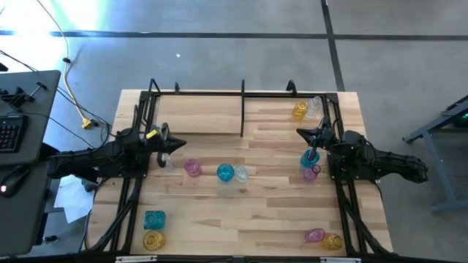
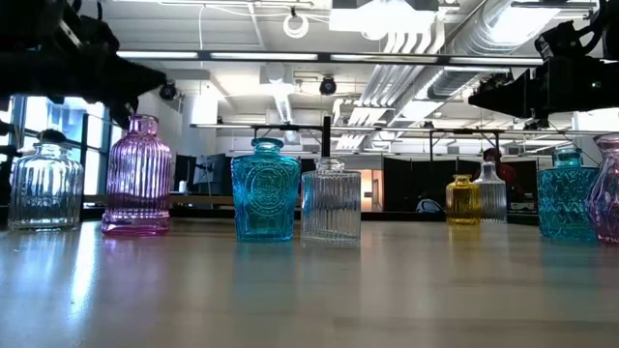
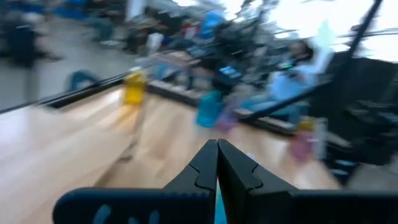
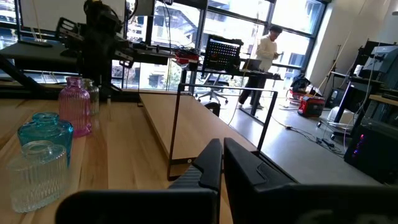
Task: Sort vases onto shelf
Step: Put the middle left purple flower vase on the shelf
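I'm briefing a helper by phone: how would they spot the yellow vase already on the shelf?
Find the shelf, the black rod frame along the table's far edge. In its right-hand bay two vases stand together; the yellow vase sits left of a clear vase, the only yellow one there.

This is a big open office or lab. Pipes [image 2: 426, 39] and long lights [image 2: 232, 55] hang from the bare ceiling. There are desks, office chairs [image 4: 214, 93], tall windows [image 4: 292, 37], a keyboard [image 1: 9, 134] and a person [image 4: 260, 65] walking.
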`<move>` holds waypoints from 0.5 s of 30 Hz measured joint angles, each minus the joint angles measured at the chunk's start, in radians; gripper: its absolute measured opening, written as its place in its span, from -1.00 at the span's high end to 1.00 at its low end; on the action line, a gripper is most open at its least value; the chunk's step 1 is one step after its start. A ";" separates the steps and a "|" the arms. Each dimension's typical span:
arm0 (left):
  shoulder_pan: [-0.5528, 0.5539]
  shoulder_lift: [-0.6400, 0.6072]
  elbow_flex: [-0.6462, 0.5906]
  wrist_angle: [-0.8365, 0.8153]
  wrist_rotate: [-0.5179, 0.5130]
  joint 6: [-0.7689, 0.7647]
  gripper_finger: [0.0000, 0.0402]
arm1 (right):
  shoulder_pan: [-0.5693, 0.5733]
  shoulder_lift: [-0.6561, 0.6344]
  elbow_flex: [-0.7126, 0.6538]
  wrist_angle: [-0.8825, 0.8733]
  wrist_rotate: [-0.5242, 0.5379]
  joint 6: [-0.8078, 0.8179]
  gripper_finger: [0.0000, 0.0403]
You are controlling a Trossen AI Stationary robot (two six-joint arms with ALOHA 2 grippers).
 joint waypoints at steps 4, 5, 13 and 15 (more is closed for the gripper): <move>0.000 0.000 0.000 0.083 0.072 -0.036 1.00 | 0.000 0.000 0.000 0.000 0.000 0.000 1.00; 0.000 0.000 0.000 0.110 0.087 -0.047 1.00 | 0.000 0.000 0.000 0.000 0.000 0.000 1.00; 0.000 0.000 0.003 0.303 0.194 -0.046 1.00 | 0.000 0.000 0.000 0.000 0.000 0.000 1.00; 0.000 0.002 0.011 0.295 0.200 -0.050 1.00 | 0.000 0.000 0.000 0.000 0.000 0.000 1.00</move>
